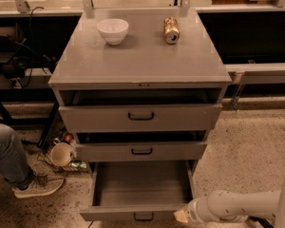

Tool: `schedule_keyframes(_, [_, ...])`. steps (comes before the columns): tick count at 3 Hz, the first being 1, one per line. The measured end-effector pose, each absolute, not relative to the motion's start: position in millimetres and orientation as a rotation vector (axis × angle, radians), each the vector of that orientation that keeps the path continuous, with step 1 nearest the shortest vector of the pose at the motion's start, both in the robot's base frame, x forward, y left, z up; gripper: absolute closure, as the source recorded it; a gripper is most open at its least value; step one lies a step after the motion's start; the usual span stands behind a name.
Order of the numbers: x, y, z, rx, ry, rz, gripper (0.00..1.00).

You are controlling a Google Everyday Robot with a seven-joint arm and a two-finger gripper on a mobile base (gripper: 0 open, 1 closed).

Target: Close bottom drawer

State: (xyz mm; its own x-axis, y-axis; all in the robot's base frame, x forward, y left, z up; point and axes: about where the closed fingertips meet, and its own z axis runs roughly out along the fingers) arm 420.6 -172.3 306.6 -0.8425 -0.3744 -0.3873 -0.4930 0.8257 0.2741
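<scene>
Gripper (182, 216) sits at the right end of the bottom drawer (141, 186) front panel. It is partly open and closing, but we cannot tell if it touches. The drawer is pulled well out, its panel runs leftward from the gripper, and the black handle (143, 216) is just left. We judge the push goes straight away, into the cabinet. Above it are the middle drawer (141, 151) and top drawer (140, 117), both ajar. Far left on the floor are a cup (61, 154) and a shoe (38, 186), neither in the way.

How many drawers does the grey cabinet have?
3, stacked: top grey drawer, middle grey drawer below it, and bottom grey drawer lowest, pulled far out, with the robot's gripper beside its front panel.
</scene>
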Motion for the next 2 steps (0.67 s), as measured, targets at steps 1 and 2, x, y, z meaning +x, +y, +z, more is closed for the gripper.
schedule_keyframes(1, [414.5, -168.6, 295.7, -0.650, 2.704, 0.548, 0.81])
schedule_keyframes(2, [414.3, -167.8, 295.4, -0.652, 2.704, 0.550, 1.00])
